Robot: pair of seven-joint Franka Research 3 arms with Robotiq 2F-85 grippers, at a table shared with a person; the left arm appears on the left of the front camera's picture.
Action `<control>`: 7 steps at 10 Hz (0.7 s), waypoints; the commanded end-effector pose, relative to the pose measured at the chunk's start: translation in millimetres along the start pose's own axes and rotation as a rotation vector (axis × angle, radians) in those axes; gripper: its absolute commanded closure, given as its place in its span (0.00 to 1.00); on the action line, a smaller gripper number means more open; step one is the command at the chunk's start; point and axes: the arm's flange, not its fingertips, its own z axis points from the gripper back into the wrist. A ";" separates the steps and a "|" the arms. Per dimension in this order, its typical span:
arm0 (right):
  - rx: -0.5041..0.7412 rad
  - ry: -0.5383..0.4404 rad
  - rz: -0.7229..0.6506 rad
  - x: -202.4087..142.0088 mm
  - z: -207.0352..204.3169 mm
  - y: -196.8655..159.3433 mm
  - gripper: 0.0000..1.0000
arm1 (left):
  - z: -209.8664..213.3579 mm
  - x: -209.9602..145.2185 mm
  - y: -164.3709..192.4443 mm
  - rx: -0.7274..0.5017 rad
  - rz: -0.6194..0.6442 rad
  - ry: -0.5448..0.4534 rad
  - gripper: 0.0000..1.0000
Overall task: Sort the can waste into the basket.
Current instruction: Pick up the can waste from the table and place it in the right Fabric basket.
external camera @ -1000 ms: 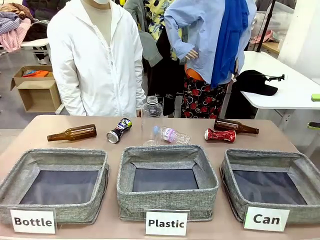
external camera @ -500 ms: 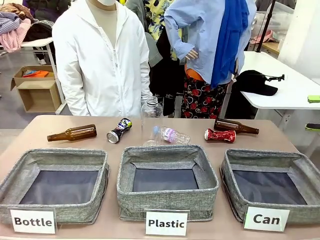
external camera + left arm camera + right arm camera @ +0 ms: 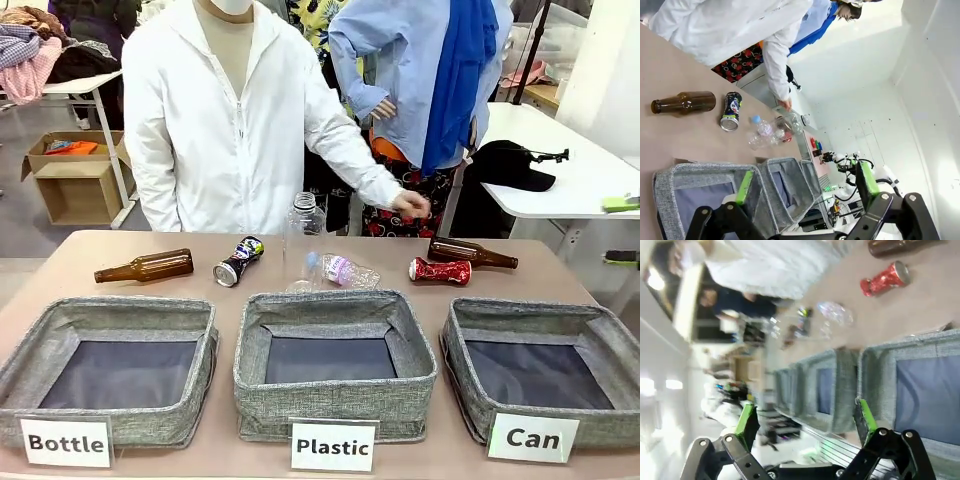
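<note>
The shiny red crushed drink can with silver ends (image 3: 440,270) lies on its side toward the far edge of the tan counter (image 3: 100,290), just beside a brown glass bottle (image 3: 473,253) and beyond the grey woven-fabric square basket labelled "Can" (image 3: 462,345). The black crushed can with white and coloured print (image 3: 238,261) lies well apart to the left. Neither is in the basket yet. The person in the white jacket has stepped rightward and stretched a hand (image 3: 411,205) out above the red can (not touching it), probably to point or pick. The left claw (image 3: 805,182) and right claw (image 3: 805,421) hold nothing, fingers wide apart.
</note>
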 end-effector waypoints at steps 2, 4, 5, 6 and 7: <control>-0.562 0.134 0.277 47.8 -59.6 50.5 0.00 | 1.6 2.3 -2.4 -0.013 0.002 0.000 0.00; -0.759 0.203 0.365 70.5 -105.3 67.8 0.00 | 1.6 2.3 -2.4 -0.013 0.002 0.000 0.00; -0.784 0.212 0.388 77.9 -126.7 70.4 0.00 | 1.6 2.3 -2.4 -0.013 0.002 0.000 0.00; -0.772 0.203 0.406 80.2 -123.1 68.9 0.00 | 1.6 2.3 -2.4 -0.013 0.002 0.000 0.00; -0.672 0.156 0.400 73.1 -91.1 66.2 0.00 | 1.6 2.3 -2.4 -0.013 0.002 0.000 0.00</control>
